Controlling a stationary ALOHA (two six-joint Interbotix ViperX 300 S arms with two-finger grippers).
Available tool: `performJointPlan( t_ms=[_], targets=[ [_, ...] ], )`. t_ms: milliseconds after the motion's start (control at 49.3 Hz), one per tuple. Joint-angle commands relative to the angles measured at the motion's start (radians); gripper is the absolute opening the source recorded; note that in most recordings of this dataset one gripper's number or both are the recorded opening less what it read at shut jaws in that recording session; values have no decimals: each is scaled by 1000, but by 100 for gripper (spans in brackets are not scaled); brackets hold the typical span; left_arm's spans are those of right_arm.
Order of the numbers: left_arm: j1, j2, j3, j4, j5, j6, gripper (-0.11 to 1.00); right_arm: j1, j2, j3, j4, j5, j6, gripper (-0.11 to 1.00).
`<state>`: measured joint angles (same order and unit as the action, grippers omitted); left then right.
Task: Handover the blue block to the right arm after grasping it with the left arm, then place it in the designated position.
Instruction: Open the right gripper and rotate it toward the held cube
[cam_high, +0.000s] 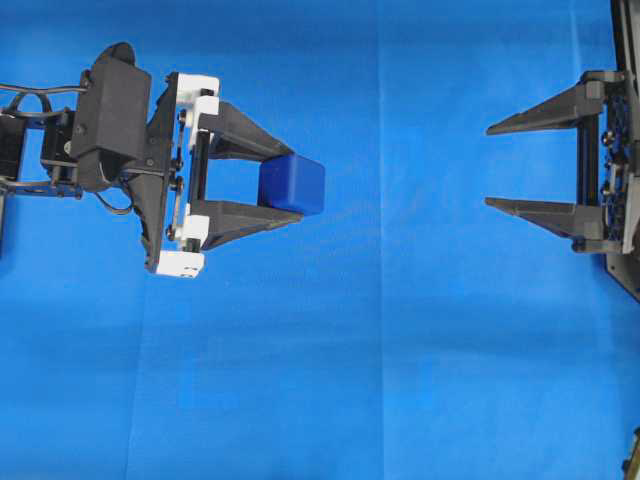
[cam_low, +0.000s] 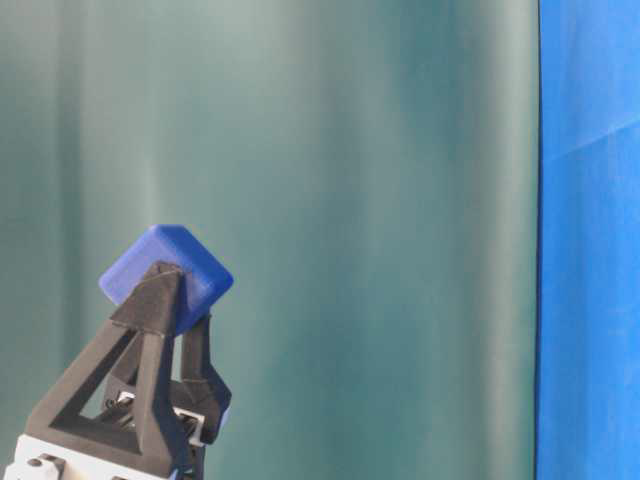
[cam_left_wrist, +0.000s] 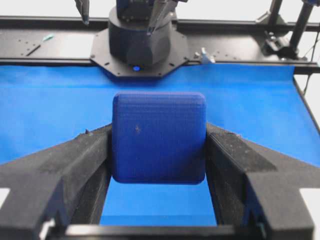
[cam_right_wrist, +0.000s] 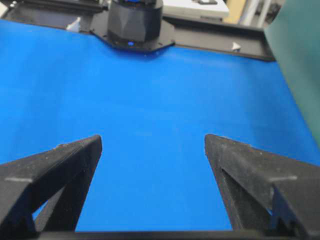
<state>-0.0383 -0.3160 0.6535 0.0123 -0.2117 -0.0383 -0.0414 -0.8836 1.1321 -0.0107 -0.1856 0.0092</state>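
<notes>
The blue block (cam_high: 292, 184) is a small dark-blue cube held between the fingertips of my left gripper (cam_high: 290, 185), the one with white brackets, at the left of the overhead view. The left wrist view shows the block (cam_left_wrist: 159, 137) clamped between both black fingers, lifted above the cloth. In the table-level view the block (cam_low: 167, 262) sits at the finger tips, raised. My right gripper (cam_high: 490, 166), all black, is open and empty at the right edge, its tips pointing toward the block with a wide gap between them. In the right wrist view the right gripper (cam_right_wrist: 153, 142) spans bare cloth.
Blue cloth (cam_high: 400, 350) covers the table. The right arm's base (cam_left_wrist: 141, 40) stands at the far edge in the left wrist view, the left arm's base (cam_right_wrist: 134, 22) in the right wrist view. A green backdrop (cam_low: 350, 200) fills the table-level view.
</notes>
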Motion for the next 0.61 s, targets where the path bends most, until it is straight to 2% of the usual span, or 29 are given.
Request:
performJointPlan(
  t_ms=[0, 81, 203, 507, 588],
  targets=[
    [-3, -14, -11, -2, -11, 0, 49, -2, 3, -43, -21, 6, -5, 97],
    [-2, -15, -9, -2, -9, 0, 49, 0, 5, -63, -71, 18, -15, 96],
    [-2, -17, -9, -2, -11, 0, 49, 14, 8, -86, -176, 29, -61, 96],
    [-2, -15, -11, -6, -12, -2, 49, 60, 23, -118, -491, 14, -225, 96],
    [-3, -15, -11, -6, -12, -8, 49, 60, 23, -121, -535, 14, -259, 96]
  ],
)
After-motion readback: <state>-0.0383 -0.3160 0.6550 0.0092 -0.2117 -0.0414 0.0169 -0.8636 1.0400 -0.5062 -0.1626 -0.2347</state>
